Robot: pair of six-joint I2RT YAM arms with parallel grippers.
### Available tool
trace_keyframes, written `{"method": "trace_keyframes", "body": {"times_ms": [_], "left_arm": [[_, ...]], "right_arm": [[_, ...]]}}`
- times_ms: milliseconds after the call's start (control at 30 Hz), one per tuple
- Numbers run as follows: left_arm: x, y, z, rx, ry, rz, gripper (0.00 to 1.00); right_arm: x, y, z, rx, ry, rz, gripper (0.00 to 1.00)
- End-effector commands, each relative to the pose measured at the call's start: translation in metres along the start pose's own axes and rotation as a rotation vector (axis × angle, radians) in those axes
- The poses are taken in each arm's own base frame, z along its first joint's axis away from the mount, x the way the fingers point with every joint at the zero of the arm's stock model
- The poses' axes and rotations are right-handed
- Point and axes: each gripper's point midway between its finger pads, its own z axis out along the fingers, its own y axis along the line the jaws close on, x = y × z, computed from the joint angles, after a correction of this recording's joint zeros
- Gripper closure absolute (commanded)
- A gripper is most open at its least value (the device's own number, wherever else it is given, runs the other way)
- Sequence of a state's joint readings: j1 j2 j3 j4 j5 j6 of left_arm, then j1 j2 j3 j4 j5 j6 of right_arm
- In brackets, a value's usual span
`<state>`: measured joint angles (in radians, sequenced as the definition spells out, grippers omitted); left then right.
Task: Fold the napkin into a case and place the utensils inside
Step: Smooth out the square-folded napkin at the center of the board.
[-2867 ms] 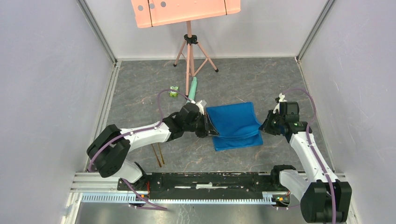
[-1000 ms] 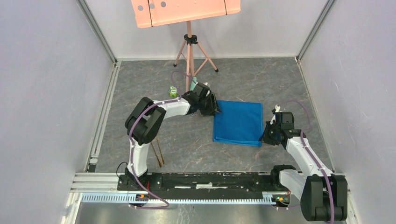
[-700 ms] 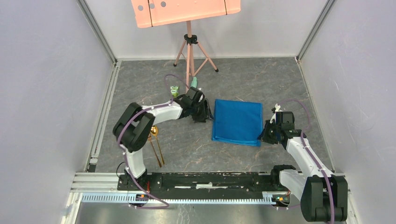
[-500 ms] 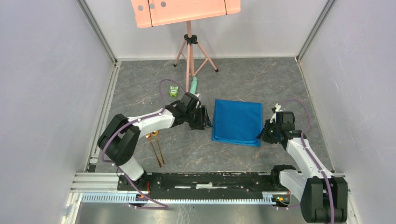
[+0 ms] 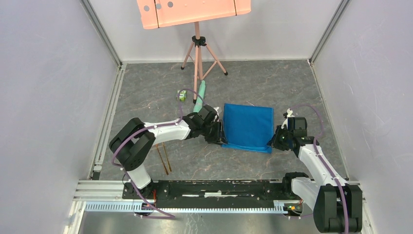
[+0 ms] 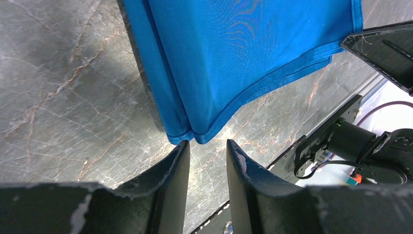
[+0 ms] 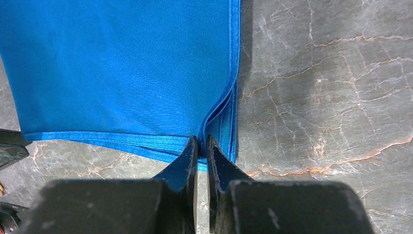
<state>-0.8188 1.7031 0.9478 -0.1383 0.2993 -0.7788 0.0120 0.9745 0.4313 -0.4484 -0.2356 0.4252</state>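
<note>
The bright blue napkin (image 5: 247, 126) lies folded in layers on the grey floor, as a rough rectangle. My left gripper (image 5: 220, 135) is open at the napkin's near-left corner. In the left wrist view the layered corner (image 6: 194, 135) sits just beyond the fingertip gap (image 6: 207, 144), not gripped. My right gripper (image 5: 274, 142) is shut on the napkin's near-right corner; in the right wrist view the jaws (image 7: 202, 140) pinch the hem of the cloth (image 7: 122, 63). The gold fork and spoon (image 5: 163, 156) lie on the floor to the left, beside the left arm.
A pale green tube (image 5: 200, 94) and a small green toy (image 5: 182, 96) lie behind the left gripper. A pink tripod (image 5: 197, 48) stands at the back. The black base rail (image 5: 219, 187) runs along the near edge. Walls close in both sides.
My left gripper has moved from the napkin's near-left corner along its left edge and back. The napkin now lies flatter. The right gripper has held its corner in place.
</note>
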Motion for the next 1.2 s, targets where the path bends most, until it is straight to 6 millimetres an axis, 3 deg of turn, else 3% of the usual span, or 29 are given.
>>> {"method": "trace_keyframes", "body": {"times_ms": [0,133,300,533,833,1167], "left_arm": [[-0.001,-0.012,0.007,0.043,-0.002,-0.016,0.59],[-0.003,-0.012,0.009,0.038,-0.006,-0.008,0.62],[-0.009,-0.016,0.006,0.035,-0.019,0.013,0.84],[-0.01,-0.019,-0.011,0.04,-0.046,0.028,0.97],[-0.004,-0.014,-0.02,0.033,-0.06,0.025,0.98],[0.006,-0.008,-0.015,0.035,-0.03,0.003,0.96]], "right_arm": [[-0.005,0.004,0.001,-0.02,-0.022,-0.006,1.0],[-0.005,0.004,0.001,-0.022,-0.022,-0.005,1.0],[-0.01,0.007,-0.004,-0.023,-0.031,-0.017,1.0],[-0.019,0.014,-0.016,-0.036,-0.047,-0.038,1.0],[-0.009,0.012,-0.014,-0.039,-0.024,-0.034,1.0],[-0.005,0.008,-0.014,-0.024,-0.012,-0.032,1.0]]}}
